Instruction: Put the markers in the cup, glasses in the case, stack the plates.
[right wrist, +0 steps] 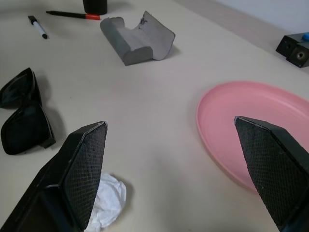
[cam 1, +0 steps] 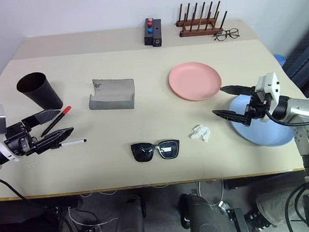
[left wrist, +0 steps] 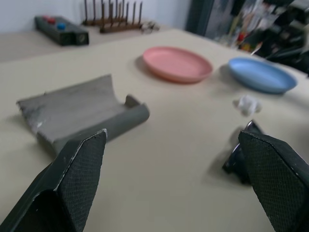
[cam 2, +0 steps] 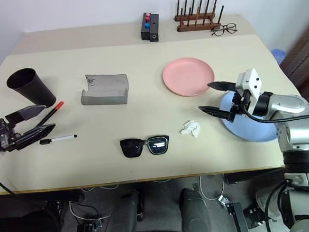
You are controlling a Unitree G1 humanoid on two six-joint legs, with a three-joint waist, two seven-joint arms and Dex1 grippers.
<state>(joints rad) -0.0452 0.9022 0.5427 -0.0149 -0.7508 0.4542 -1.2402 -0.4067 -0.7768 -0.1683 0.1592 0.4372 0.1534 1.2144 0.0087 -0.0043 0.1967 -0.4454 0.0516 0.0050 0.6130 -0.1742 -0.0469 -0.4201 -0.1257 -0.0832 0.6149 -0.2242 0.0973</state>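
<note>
Nothing is done yet: markers (cam 1: 63,127) lie beside the cup (cam 1: 39,91), sunglasses (cam 1: 155,150) outside the case (cam 1: 111,94), plates (cam 1: 194,81) unstacked, left gripper (cam 1: 48,128) and right gripper (cam 1: 229,101) spread empty.

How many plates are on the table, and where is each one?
2. The pink plate lies toward the table's far right; the light blue plate sits nearer, at the right edge, separate from it.
</note>
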